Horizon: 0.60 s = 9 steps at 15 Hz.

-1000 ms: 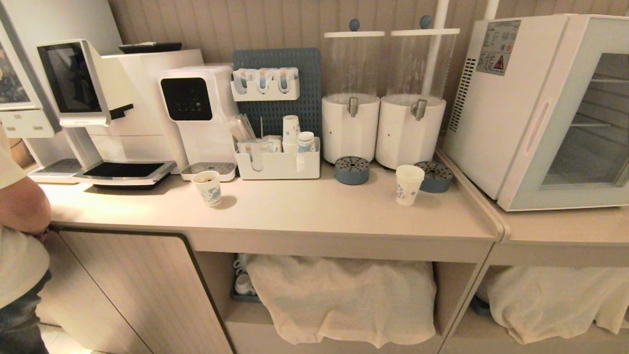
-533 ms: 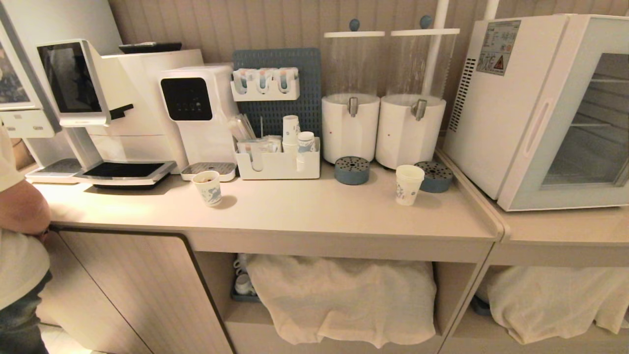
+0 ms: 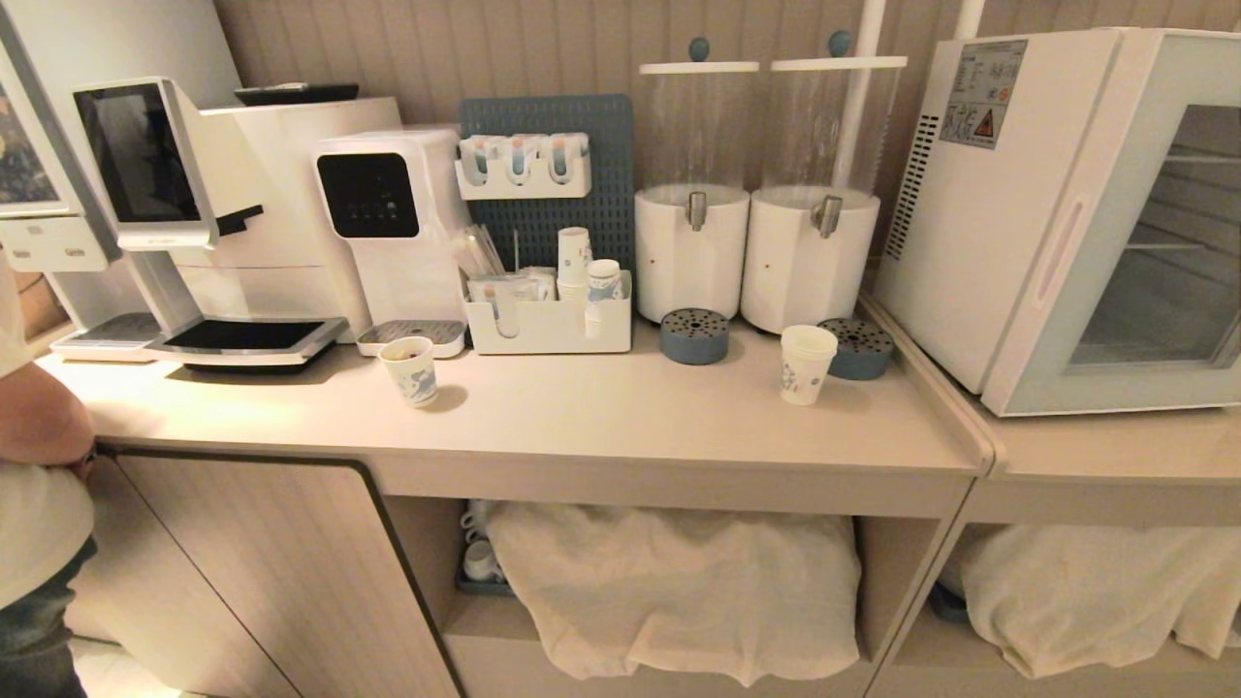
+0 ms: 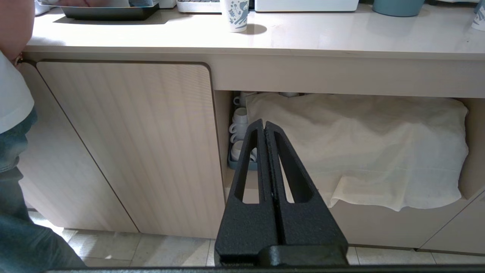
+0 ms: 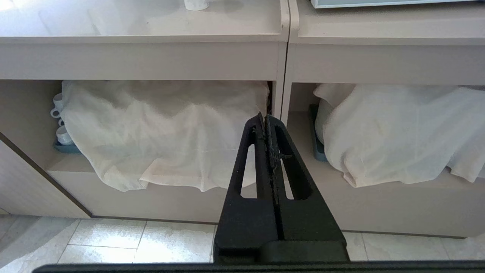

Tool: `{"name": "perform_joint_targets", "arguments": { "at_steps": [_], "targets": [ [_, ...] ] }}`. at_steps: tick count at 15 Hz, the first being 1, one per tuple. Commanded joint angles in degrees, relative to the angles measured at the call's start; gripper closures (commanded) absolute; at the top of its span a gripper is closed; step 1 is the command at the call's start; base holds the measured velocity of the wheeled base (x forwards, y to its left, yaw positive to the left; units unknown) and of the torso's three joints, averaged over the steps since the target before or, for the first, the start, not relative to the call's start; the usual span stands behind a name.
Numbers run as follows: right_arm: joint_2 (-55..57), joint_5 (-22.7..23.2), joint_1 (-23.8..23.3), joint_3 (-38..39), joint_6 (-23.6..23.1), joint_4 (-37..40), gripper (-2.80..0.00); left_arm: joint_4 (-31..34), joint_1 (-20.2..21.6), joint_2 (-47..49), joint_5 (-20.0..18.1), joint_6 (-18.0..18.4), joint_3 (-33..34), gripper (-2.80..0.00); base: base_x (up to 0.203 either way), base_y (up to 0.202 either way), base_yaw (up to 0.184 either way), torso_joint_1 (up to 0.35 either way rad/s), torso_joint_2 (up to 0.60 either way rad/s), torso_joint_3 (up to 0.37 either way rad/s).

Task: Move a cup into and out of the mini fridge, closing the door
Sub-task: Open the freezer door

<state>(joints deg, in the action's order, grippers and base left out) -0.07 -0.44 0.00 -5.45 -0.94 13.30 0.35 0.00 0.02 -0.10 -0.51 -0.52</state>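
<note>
Head view: the cup (image 3: 807,363) stands on the counter (image 3: 601,417), at nine o'clock from the mini fridge (image 3: 1066,213). Light, crushable paper; grip mid-wall gently. Left gripper (image 4: 264,127) and right gripper (image 5: 264,119) hang low, jaws pressed together.

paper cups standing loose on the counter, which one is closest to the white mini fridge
The white paper cup with faint blue print, beside the blue drip tray. The shorter bold-printed cup stands far left, by the water dispenser.
</note>
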Motion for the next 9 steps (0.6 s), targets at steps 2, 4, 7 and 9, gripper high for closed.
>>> {"name": "perform_joint_targets", "arguments": {
  "at_steps": [2,4,7,9],
  "targets": [
    [0.07,0.0,0.0,0.0,-0.03,0.06,0.0,-0.09,0.0,-0.11,0.01,-0.02,0.0,0.0,0.0,0.0,0.0,0.0,0.0,0.0],
    [0.07,0.26,0.0,0.0,-0.29,-0.03,0.0,0.0,0.0,-0.11,0.01,-0.02,0.0,0.0,0.0,0.0,0.0,0.0,0.0,0.0],
    [0.07,0.18,0.0,-0.08,-0.17,0.06,0.0,0.09,0.0,-0.11,0.01,-0.02,0.0,0.0,0.0,0.0,0.0,0.0,0.0,0.0],
    [0.01,0.18,0.0,0.0,-0.03,0.15,0.0,0.18,0.0,-0.11,0.01,-0.02,0.0,0.0,0.0,0.0,0.0,0.0,0.0,0.0]
  ]
}}
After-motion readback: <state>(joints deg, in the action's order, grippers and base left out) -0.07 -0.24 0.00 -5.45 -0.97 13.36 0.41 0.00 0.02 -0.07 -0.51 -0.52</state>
